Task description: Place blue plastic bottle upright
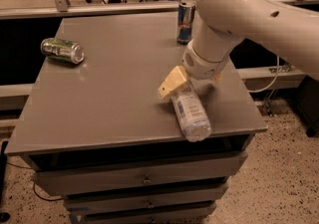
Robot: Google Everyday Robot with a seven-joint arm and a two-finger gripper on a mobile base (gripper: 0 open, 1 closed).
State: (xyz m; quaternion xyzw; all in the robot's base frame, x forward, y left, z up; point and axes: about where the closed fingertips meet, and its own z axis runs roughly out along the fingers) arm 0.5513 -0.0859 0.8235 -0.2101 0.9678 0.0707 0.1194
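The claw (172, 85) hangs low over the counter (114, 98), right at the cap end of the one blue plastic bottle (192, 114); it does not grip it yet. The bottle lies on its side, running from the claw to the counter's near edge. There are two cans. A blue-and-silver can (185, 22) stands upright beyond the claw, and a green can (62, 50) lies tipped well apart at far left.
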